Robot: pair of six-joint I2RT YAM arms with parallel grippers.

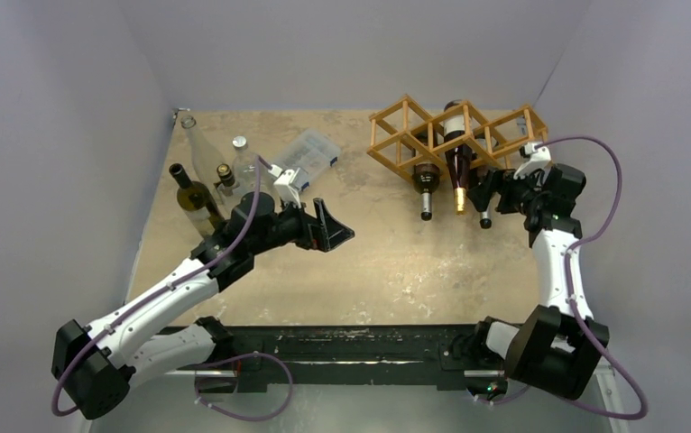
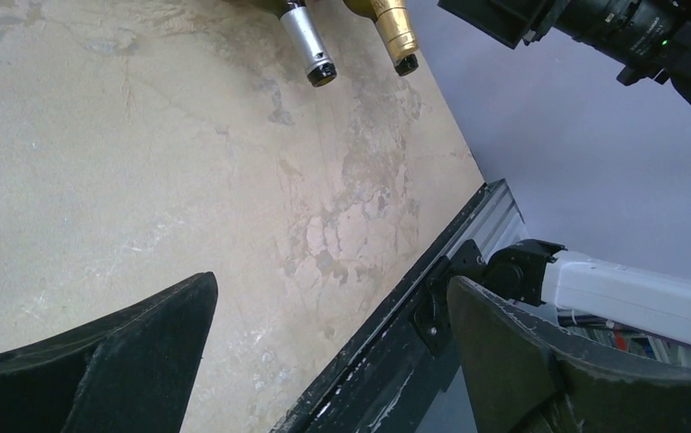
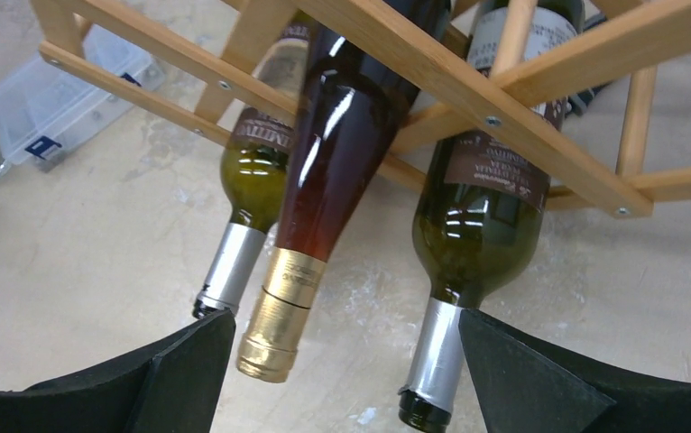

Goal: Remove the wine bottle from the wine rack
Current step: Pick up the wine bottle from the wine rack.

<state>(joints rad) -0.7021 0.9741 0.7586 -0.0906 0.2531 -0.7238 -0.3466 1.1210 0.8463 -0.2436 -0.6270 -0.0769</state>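
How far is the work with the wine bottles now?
Done: nothing sure; several bottles stand at the left, but their origin cannot be told. In hand: the right gripper, open, is at the necks of three bottles in the rack, gripping none; the left gripper hangs open over the table. Left: grasp one bottle and pull it out.

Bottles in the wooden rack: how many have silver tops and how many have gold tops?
Silver tops: 2 (left green bottle, right green bottle)
Gold tops: 1 (red-brown bottle)
Total: 3 bottles in the wine rack
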